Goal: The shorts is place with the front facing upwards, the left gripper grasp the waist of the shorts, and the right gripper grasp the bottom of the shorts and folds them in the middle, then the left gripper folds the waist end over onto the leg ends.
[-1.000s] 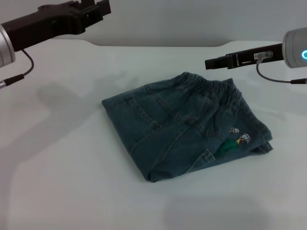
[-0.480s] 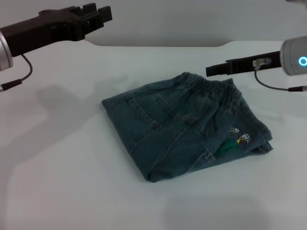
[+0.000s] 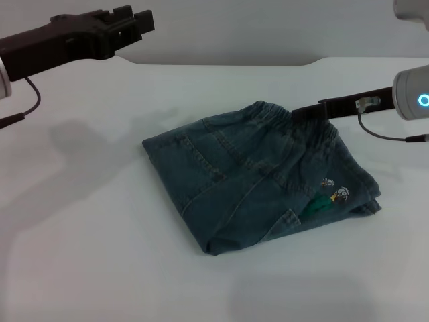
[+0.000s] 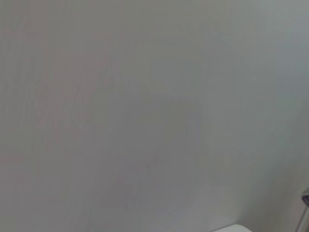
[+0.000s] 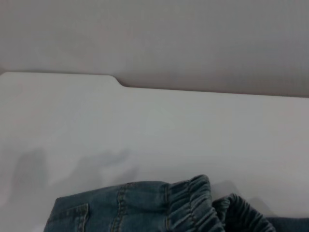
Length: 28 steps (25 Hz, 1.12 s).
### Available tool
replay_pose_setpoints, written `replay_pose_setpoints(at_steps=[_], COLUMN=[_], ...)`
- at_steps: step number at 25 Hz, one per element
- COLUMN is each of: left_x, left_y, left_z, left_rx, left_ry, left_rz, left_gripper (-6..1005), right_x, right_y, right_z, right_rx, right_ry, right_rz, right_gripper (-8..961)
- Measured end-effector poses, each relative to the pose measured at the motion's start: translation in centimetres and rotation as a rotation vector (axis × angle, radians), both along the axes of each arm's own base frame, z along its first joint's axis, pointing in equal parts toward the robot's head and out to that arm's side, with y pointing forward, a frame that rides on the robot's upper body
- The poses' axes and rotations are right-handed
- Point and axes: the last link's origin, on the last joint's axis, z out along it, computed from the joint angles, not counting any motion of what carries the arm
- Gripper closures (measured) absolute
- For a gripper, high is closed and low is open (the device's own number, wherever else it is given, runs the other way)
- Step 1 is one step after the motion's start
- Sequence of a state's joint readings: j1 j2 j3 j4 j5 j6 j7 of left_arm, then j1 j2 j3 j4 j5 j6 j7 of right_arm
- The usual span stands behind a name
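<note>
The shorts point(image 3: 255, 178) lie folded into a compact denim bundle in the middle of the white table point(image 3: 87, 221). Their gathered waist point(image 3: 298, 124) lies on top at the far right, over the leg ends, where a cartoon print point(image 3: 334, 192) peeks out. My right gripper point(image 3: 299, 113) hangs low, just over the far edge of the waist, reaching in from the right. The right wrist view shows the puckered waist point(image 5: 193, 208) close below. My left gripper point(image 3: 142, 21) is raised high at the far left, well away from the shorts.
The table's far edge point(image 3: 221, 64) meets a grey wall behind. The left wrist view shows only that wall and a sliver of table corner point(image 4: 234, 228). Bare tabletop surrounds the shorts on all sides.
My right gripper has sunk from above the table down to the waistband's far edge. The left gripper has stayed at the same height. The shorts have not moved.
</note>
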<state>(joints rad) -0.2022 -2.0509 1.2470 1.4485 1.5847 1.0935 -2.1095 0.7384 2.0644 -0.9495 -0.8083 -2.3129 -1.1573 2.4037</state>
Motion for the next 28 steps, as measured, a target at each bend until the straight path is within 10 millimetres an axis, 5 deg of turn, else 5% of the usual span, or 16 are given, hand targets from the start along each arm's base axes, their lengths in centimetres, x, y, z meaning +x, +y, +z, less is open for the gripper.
replay_pose_setpoints(at_steps=[13, 18, 28], left_x=[0.03, 0.05, -0.03], left_y=[-0.16, -0.16, -0.12], left_z=[-0.19, -0.21, -0.43], left_rx=[-0.011, -0.011, -0.017], left_ry=[-0.002, -0.003, 0.0], left_rz=[-0.001, -0.001, -0.002], left_gripper=[581, 581, 582], right_x=[0.23, 0.34, 0.52], right_y=[-0.21, -0.44, -0.59], right_z=[-0.49, -0.53, -0.21], right_rx=[-0.015, -0.011, 0.003], right_ry=[0.005, 0.005, -0.014], right_rz=[-0.002, 0.038, 0.088], right_gripper=[494, 553, 821])
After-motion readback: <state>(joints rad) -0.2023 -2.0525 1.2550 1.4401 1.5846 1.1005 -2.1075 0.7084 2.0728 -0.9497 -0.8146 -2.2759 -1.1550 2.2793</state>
